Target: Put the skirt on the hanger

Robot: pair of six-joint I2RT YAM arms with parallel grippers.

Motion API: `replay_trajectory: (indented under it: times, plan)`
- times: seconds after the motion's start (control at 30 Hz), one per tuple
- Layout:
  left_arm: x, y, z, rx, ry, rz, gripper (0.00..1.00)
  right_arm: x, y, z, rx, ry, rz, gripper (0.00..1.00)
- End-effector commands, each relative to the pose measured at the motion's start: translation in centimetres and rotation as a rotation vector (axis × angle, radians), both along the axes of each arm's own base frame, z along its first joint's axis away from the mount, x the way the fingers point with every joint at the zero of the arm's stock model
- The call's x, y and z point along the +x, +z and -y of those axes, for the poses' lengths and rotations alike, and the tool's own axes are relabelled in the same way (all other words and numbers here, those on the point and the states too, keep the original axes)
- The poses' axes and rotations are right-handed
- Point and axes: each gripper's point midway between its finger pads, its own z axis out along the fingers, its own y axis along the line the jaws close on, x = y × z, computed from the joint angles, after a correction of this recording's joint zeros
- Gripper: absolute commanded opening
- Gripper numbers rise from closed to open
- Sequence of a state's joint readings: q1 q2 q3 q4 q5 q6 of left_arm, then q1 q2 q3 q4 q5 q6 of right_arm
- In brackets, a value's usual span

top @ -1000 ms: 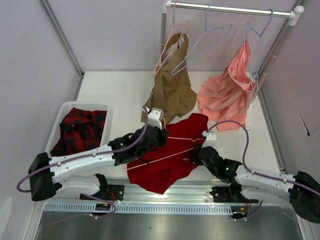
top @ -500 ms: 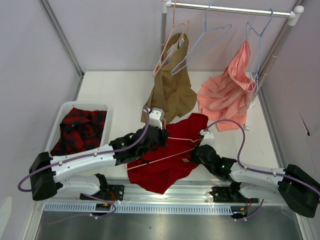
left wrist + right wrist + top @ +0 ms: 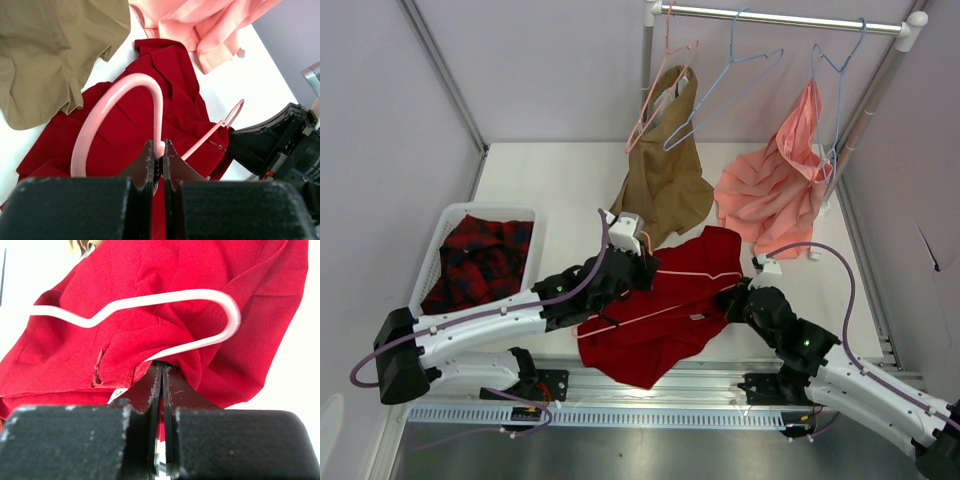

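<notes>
Clenching the hanger (image 3: 116, 94) by its hook at lower centre is the left gripper (image 3: 159, 150); the right gripper (image 3: 160, 369) is pinching the skirt (image 3: 200, 270).

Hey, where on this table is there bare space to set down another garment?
Most room is the far-left stretch of table, between the basket and the hanging tan garment. A smaller bare patch lies on the right, between the skirt and the table's right edge, in front of the salmon-pink garment. The near middle is crowded: skirt, hanger, left arm, right arm.
</notes>
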State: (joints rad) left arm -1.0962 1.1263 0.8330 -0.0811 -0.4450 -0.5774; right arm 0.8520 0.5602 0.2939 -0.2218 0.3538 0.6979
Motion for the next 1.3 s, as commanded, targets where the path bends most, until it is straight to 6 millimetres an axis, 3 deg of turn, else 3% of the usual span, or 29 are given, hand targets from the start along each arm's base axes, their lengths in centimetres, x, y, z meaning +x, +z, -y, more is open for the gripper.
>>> replay_trajectory:
  times: [0.0, 0.1, 0.33, 0.6, 0.83, 0.93, 0.97, 1.27]
  plan:
    - [0.3, 2.6, -0.3, -0.062, 0.012, 0.036, 0.0, -0.3, 2.1, 0.1, 0.051, 0.006, -0.007, 0.0]
    - [0.5, 2.8, -0.7, -0.06, 0.026, 0.041, 0.0, -0.5, 2.6, 0.3, 0.051, 0.007, -0.012, 0.0]
    - [1.1, 0.4, -2.3, -0.034, 0.067, -0.009, 0.0, -0.9, 4.9, 0.7, 0.1, 0.04, 0.003, 0.0]
    - [0.7, 1.7, -3.1, -0.134, 0.046, 0.03, 0.0, -0.1, 7.0, 0.5, 0.185, 0.129, -0.031, 0.0]
    - [-0.3, 3.7, -4.0, -0.247, 0.014, 0.109, 0.0, 2.7, 9.0, 3.0, 0.368, 0.142, -0.063, 0.0]
    - [-0.5, 4.0, -4.3, -0.232, 0.0, 0.138, 0.0, 4.0, 9.9, 5.1, 0.458, 0.133, -0.061, 0.0]
    - [-0.4, 3.8, -4.4, -0.213, 0.0, 0.142, 0.0, 4.7, 10.3, 6.1, 0.478, 0.115, -0.044, 0.0]
    - [-0.5, 0.6, -3.3, -0.106, -0.04, 0.13, 0.0, 5.9, 9.8, 6.7, 0.519, 0.086, -0.083, 0.0]
